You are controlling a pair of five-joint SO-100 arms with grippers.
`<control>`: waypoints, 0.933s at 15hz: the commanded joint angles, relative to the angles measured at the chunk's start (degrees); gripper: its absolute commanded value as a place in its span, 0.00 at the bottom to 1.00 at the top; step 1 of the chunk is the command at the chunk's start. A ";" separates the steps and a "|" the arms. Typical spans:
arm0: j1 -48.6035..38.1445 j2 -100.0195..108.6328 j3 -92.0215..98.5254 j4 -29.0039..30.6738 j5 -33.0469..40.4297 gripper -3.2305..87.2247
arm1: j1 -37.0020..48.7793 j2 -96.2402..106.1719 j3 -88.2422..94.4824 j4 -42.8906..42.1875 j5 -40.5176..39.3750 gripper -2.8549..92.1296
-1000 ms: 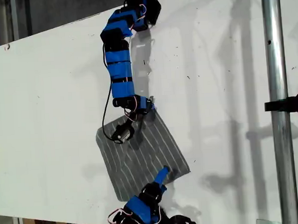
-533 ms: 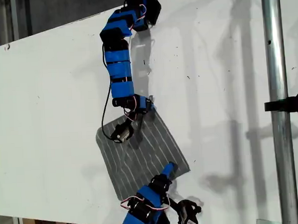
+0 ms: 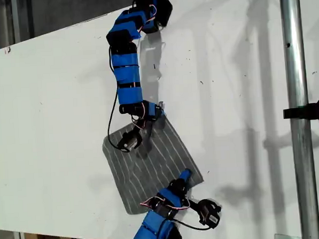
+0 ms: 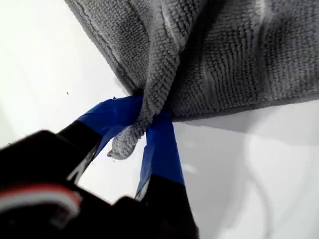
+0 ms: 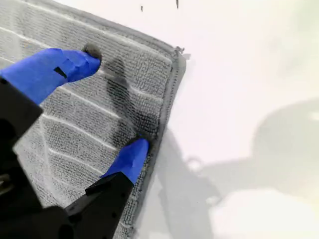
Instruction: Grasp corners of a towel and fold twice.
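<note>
My first gripper (image 4: 145, 130) has its two blue-taped fingers (image 4: 160, 149) pinched tight on one rounded corner (image 4: 130, 138) of the grey, soft, roughly square towel with thin white stripes (image 3: 151, 163), and the fabric bunches into a ridge right where it goes between them, with a little nub of cloth poking out past the pinch. In the exterior view that's the arm reaching down from the top edge of the white table (image 3: 51, 103), and its gripper (image 3: 155, 112) sits at the towel's upper corner (image 3: 162, 116). My second gripper (image 5: 109, 104) is a different story: its fingers are spread wide apart, one blue tip (image 5: 130, 158) pressed down on the cloth just inside the hem, the other (image 5: 70, 64) hovering or resting further in over the stripes (can't really tell if that one touches). The nearest towel corner (image 5: 177, 52) lies just beyond them, not gripped. In the exterior view this gripper (image 3: 180, 181) comes up from the bottom edge, over the towel's lower area toward that view's right. The towel itself lies flat and tilted like a diamond on the table, between the two arms. A grey metal pole (image 3: 298, 112) runs upright along the exterior view's right.
</note>
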 commanded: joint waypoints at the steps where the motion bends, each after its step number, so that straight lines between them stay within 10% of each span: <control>1: 1.58 -4.04 -4.48 -3.34 -2.20 0.36 | 1.76 2.72 -2.20 -0.26 0.44 0.03; 4: 3.52 -13.89 -7.12 -8.17 -4.75 0.35 | 1.58 2.72 -2.20 -0.53 0.44 0.03; 8: 3.52 -17.40 -8.26 -12.04 -4.39 0.01 | 1.67 2.55 -1.85 -0.70 1.14 0.03; 14: -0.53 -10.02 -12.39 -3.16 3.16 0.00 | 1.05 6.68 1.76 -0.44 2.29 0.03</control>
